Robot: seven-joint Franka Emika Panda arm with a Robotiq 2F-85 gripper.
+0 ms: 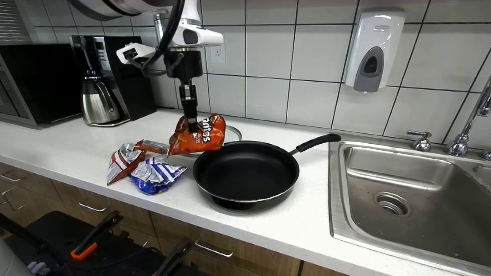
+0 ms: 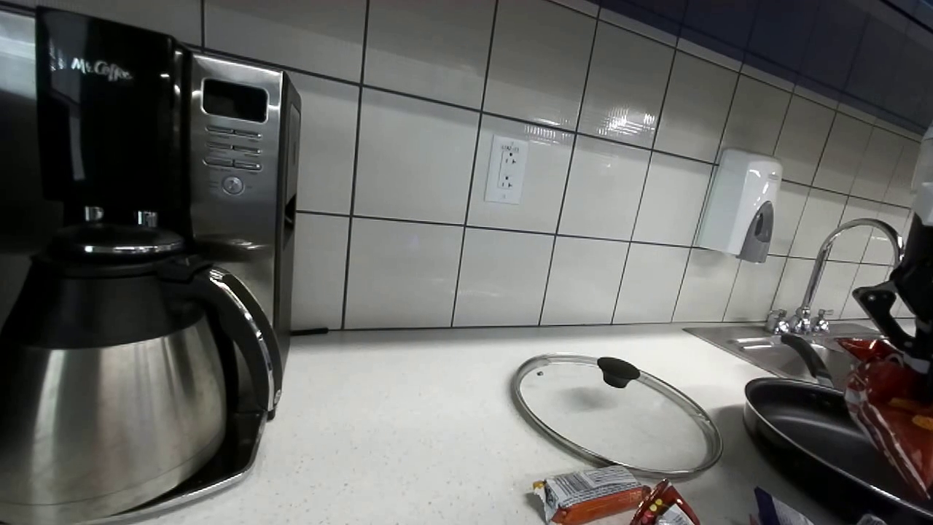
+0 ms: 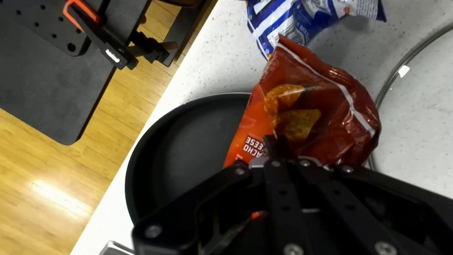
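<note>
In an exterior view, the end effector (image 1: pixel 192 127) pinches a red bag (image 1: pixel 201 144) left of centre frame, at the upper left of the pan (image 1: pixel 249 172). Further left and lower, a blue bag (image 1: pixel 155 178) lies on the bench (image 1: pixel 307 218).

Along the back edge of your white countertop (image 1: pixel 76 147) ran a pale, dark-grouted tile wall (image 1: pixel 268 50), bearing an electrical outlet (image 2: pixel 506 169) and, well apart from it, a soap dispenser (image 1: pixel 378 40). Wood-grain drawers (image 1: pixel 136 218) sat below the front edge, and a stainless-steel sink (image 1: pixel 338 214) was set in, with a chrome faucet (image 2: pixel 818 267) behind. In the wrist view, a bright glare (image 3: pixel 58 197) lay on your golden plank floor (image 3: pixel 124 109).
</note>
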